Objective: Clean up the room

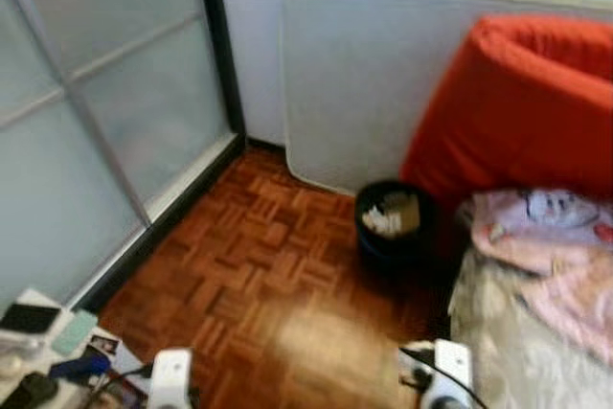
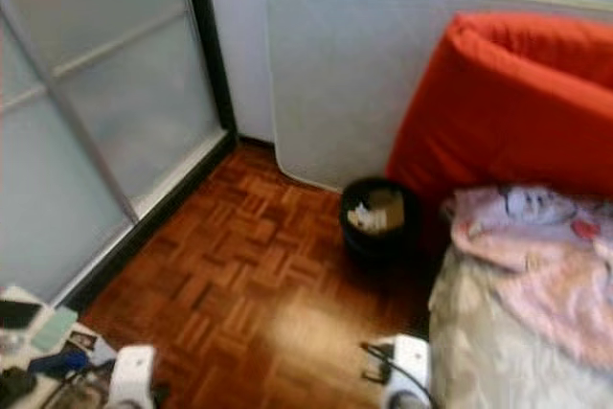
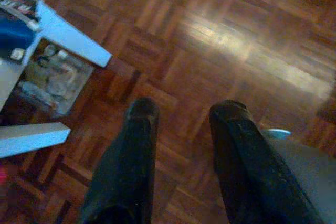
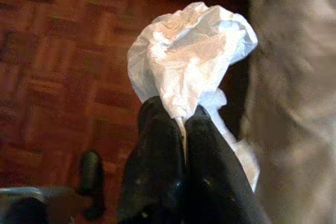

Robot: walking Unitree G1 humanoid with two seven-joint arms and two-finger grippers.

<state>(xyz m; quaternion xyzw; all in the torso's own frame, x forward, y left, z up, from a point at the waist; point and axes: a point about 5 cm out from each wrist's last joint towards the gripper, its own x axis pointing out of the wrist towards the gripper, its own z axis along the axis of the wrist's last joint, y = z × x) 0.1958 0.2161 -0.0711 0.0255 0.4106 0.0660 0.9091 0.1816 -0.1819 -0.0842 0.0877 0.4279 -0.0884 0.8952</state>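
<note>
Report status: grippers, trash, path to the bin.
Right gripper shut on crumpled tissue. Left gripper open, idle over parquet. Black bin ahead beside bed. Floor between looks clear.

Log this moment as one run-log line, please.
right gripper: shut on crumpled tissue | left gripper: open, empty, over parquet floor | black bin: ahead, beside bed

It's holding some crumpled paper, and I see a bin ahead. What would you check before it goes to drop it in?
1. Right gripper shut on the crumpled tissue: ok.
2. Black bin in sight ahead, beside the bed: ok.
3. Room left in the bin, already holding trash: cannot tell.
4. Wooden floor toward the bin free of obstacles: ok.
5. Left gripper open, holding nothing: ok.
6. Tissue above the bin: not ok, bin ahead.
</note>
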